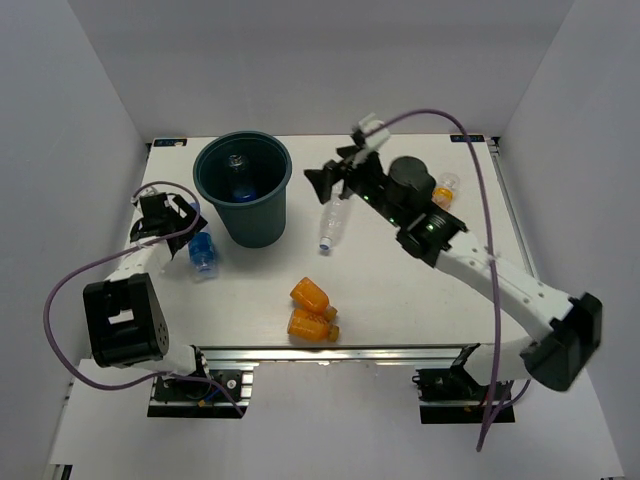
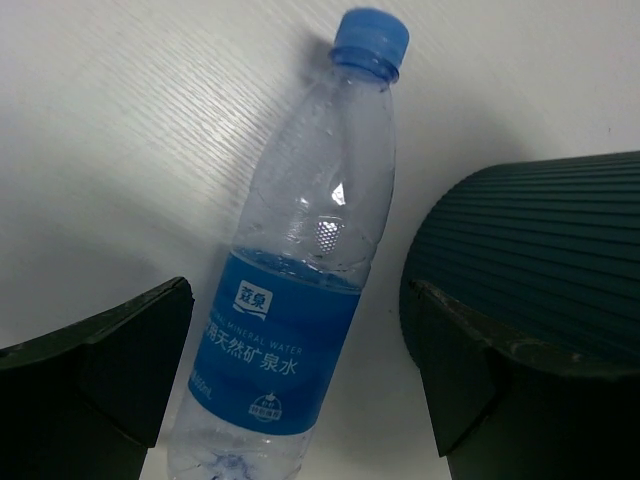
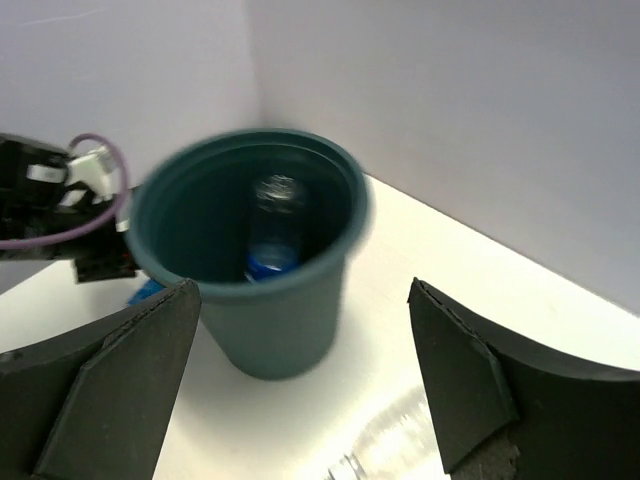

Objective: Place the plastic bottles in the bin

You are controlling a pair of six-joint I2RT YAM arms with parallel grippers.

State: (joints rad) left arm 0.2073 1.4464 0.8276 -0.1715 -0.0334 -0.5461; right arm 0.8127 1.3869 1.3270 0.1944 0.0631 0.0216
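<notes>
Now we are hovering the spread left gripper (image 2: 298, 300) over 1 blue-labelled bottle (image 2: 310, 220), judging it light, slick, crushable; its labelled middle grips best.

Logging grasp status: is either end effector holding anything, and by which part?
Nothing is held: the left end effector and the right end effector are both open, with nothing gripped between them.

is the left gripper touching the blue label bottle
Apart. The left wrist view shows the left gripper open astride the blue label bottle, bare table showing between it and each finger.
</notes>
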